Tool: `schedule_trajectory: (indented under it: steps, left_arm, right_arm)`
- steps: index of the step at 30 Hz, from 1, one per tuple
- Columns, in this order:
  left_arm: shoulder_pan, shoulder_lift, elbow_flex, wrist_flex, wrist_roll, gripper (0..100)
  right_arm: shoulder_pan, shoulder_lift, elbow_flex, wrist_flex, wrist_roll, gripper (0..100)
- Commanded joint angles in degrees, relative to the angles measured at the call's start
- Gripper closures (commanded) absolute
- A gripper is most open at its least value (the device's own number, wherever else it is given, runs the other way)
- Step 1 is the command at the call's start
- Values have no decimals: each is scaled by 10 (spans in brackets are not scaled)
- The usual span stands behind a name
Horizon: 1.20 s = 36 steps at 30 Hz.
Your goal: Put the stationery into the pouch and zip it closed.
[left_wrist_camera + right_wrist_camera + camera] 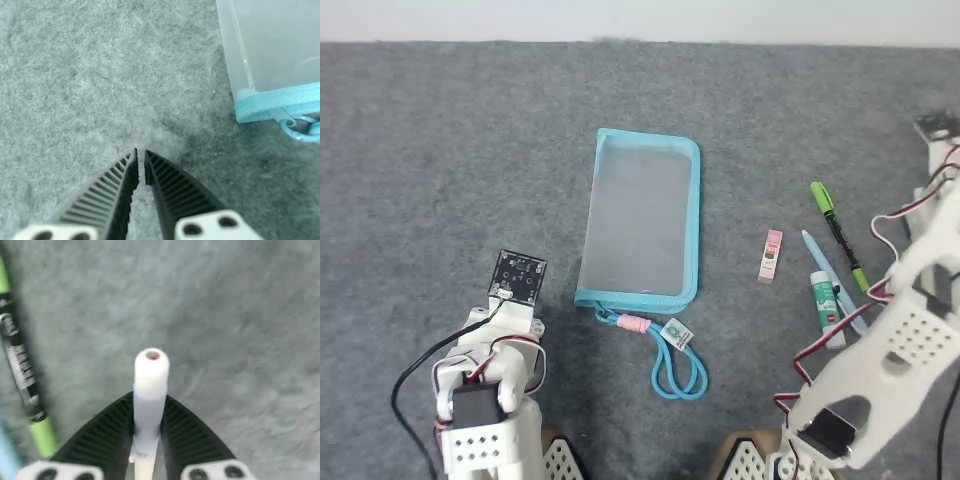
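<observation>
Right jaws clamp a white-capped pen (149, 390), arm stretched beside the green pen (838, 233); left jaws closed, arm folded near the pouch (642, 215).

The pouch (270, 45) runs off the left wrist view's edge. In the right wrist view the green pen (20, 365) is blurred and cut off by the edge. The lower length of the white-capped pen (150, 367) is visible between the fingers of the right gripper (149, 399).
</observation>
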Motion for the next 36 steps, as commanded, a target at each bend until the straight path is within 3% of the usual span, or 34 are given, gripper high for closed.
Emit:
schedule_trajectory:
  steps: [1, 7, 14, 20, 24, 30, 36]
  left_arm:
    - [-4, -11, -3, 1, -6, 980]
    - [-4, -11, -3, 1, -6, 980]
    - [-4, -11, -3, 1, -6, 980]
    - [-4, -11, -3, 1, -6, 980]
    - [-4, -11, -3, 1, -6, 980]
    - [-4, -11, -3, 1, -6, 980]
    - [-4, -11, -3, 1, -6, 980]
  right_arm:
    - [6, 48, -135, 22, 28, 979]
    - [6, 151, -261, 72, 28, 971]
    - [1, 202, -395, 219, 10, 775]
    - [-4, 201, -512, 269, -47, 809]
    - [-13, 157, -439, 270, -67, 846]
    - [-29, -35, -197, 269, -107, 954]
    - [-80, -183, 37, 225, -77, 975]
